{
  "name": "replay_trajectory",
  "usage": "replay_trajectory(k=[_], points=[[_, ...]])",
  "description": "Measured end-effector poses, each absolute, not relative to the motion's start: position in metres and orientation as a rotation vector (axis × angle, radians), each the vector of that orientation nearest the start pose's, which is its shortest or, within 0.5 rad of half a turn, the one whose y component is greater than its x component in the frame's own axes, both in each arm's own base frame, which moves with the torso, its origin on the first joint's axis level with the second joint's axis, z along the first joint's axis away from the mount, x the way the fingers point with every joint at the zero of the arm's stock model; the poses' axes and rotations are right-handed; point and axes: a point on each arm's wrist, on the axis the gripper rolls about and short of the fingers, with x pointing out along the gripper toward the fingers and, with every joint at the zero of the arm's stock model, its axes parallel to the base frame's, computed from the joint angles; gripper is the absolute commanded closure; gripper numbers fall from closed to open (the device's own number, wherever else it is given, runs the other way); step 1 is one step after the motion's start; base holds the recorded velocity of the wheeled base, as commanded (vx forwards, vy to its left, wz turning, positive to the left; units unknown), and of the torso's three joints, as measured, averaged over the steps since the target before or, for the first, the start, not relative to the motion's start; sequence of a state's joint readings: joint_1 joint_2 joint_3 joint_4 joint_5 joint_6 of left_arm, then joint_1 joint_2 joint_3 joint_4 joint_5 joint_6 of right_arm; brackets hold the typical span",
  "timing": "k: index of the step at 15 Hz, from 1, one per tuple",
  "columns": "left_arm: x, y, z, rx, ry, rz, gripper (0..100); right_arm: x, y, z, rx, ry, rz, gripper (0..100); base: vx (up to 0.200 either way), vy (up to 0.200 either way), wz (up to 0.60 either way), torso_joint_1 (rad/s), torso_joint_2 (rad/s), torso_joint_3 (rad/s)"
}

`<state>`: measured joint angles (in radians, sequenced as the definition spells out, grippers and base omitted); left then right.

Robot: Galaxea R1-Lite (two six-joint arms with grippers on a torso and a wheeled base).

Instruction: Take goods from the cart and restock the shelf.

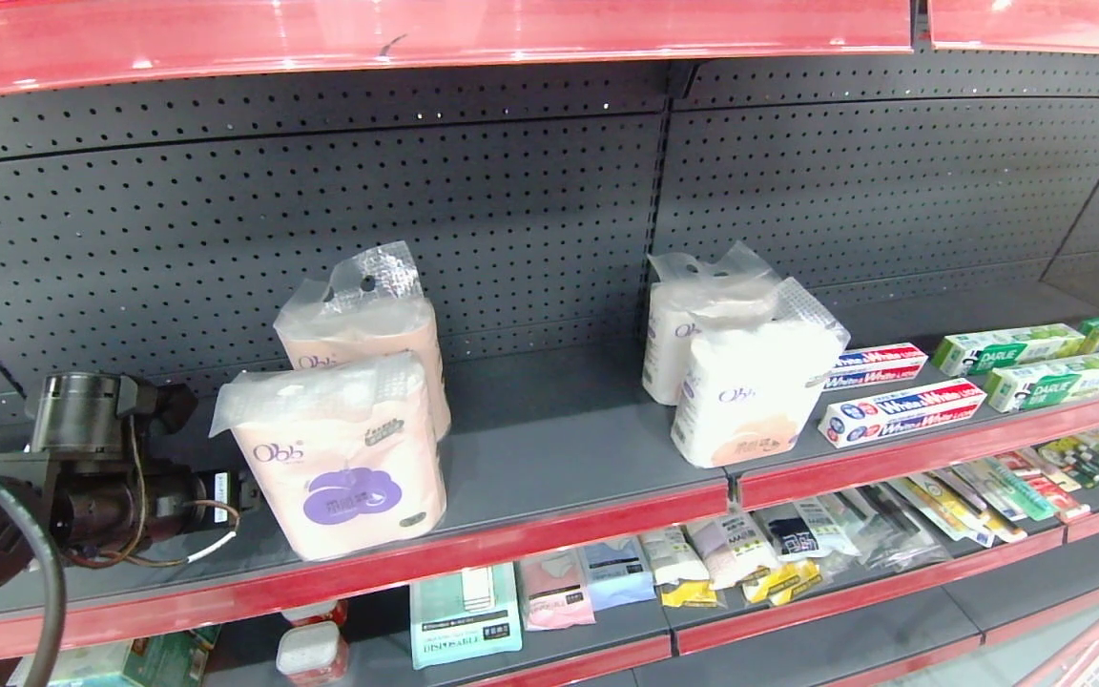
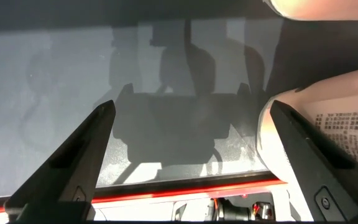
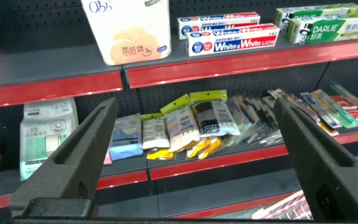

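Shelf point(image 1: 549, 448) holds 4 tissue-roll packs; purple-label pack point(image 1: 344, 458) front L, just beside L gripper point(image 2: 191, 112), jaws open, empty. R gripper point(image 3: 196, 106) jaws open, empty. Est. part-stocked, gaps remain

Your left arm point(image 1: 92, 482), at 9 o'clock in the head view, is black, with a silver-grey cap point(image 1: 77, 412), thin brown and white wires point(image 1: 216, 546) and a thick black cable point(image 1: 53, 582). The left fingers point(image 2: 73, 165) and right fingers point(image 3: 73, 165) are dark wedges. One left finger carries what may be a screw point(image 2: 324, 200).
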<state>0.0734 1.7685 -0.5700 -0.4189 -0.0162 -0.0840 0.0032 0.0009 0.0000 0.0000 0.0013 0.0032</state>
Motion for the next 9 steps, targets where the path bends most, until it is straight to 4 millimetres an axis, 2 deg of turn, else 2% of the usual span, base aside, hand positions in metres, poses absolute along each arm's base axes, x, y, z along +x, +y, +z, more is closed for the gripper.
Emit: replay_trajectory(k=[6, 8, 9], points=[[0.26, 0.021, 0.094, -0.114, 0.752, 0.092, 0, -0.023, 0.0, 0.075, 0.003, 0.001, 0.004, 0, 0.0, 0.0, 0.0, 0.0, 0.0, 0.0], [0.247, 0.024, 0.105, -0.113, 0.711, 0.103, 0, -0.023, 0.0, 0.075, 0.003, 0.001, 0.004, 0, 0.0, 0.0, 0.0, 0.0, 0.0, 0.0], [0.234, 0.024, 0.116, -0.11, 0.668, 0.106, 0, -0.023, 0.0, 0.075, 0.003, 0.001, 0.004, 0, 0.0, 0.0, 0.0, 0.0, 0.0, 0.0]])
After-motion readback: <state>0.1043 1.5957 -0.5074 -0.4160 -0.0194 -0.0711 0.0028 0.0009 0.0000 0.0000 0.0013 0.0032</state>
